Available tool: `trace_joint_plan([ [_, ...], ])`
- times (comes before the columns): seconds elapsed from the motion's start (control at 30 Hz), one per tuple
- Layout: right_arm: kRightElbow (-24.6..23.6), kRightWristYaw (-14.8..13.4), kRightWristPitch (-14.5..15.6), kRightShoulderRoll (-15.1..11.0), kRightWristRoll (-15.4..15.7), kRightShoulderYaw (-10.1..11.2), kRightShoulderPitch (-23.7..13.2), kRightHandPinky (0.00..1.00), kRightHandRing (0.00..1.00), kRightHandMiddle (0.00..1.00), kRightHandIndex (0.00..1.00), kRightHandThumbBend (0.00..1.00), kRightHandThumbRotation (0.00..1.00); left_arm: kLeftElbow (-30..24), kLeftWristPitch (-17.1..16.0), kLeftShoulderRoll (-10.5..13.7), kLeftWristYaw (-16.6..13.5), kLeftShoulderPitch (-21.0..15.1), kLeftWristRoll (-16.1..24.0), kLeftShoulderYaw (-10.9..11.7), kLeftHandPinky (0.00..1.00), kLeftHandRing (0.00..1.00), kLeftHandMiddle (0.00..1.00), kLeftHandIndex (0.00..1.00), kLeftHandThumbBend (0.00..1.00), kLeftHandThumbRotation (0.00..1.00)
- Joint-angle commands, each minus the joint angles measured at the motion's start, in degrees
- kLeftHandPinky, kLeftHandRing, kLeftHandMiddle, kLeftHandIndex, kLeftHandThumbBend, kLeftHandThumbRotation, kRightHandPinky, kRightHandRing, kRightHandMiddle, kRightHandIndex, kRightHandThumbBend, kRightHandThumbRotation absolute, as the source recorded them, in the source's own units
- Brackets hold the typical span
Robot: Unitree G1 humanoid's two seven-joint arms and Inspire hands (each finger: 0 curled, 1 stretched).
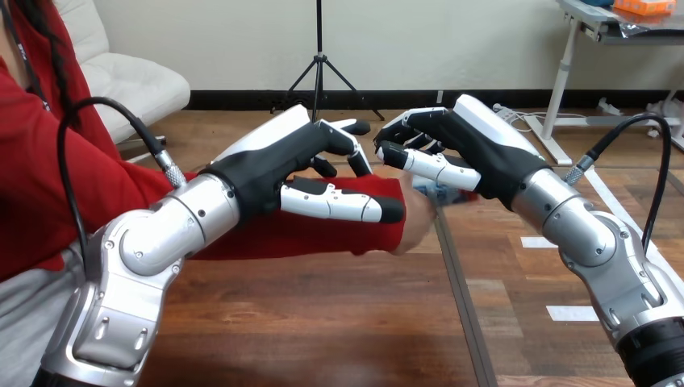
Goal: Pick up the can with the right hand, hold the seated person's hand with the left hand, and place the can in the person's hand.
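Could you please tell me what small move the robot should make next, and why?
Probably ease the right hand slightly down toward the person's hand, so the can settles into it. The left hand has its thumb and fingers open near the person's red-sleeved wrist, and the can sits right beside the person's hand.

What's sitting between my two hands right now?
In the head view, the person's hand lies low between the left hand and right hand, at the end of the red sleeve.
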State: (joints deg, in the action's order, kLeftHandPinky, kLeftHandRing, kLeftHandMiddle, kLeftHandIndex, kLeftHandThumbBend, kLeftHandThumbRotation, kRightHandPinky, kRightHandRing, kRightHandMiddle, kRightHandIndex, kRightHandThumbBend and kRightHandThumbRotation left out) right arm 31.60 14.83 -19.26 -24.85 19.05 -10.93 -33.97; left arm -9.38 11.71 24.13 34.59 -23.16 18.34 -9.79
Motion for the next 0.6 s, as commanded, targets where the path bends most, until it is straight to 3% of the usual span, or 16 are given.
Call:
trace_joint_plan([
  [0.0,-2.67,-1.36,-0.73,-0.43,-0.67,1.66,-1.55,0.59,0.67,0.70,0.69,0.84,1.00,-2.77,1.00,0.94,0.91,-1.45,-0.95,-0.33,0.82,0.99,0.98,0.99,1.00,0.65],
  [0.57,-2.67,-1.91,-0.67,-0.44,-0.70,1.92,-1.42,0.60,0.67,0.70,0.70,0.82,1.00,-5.41,7.08,3.07,3.28,-2.31,2.97,-2.90,0.90,1.00,1.00,1.00,1.00,0.63],
])
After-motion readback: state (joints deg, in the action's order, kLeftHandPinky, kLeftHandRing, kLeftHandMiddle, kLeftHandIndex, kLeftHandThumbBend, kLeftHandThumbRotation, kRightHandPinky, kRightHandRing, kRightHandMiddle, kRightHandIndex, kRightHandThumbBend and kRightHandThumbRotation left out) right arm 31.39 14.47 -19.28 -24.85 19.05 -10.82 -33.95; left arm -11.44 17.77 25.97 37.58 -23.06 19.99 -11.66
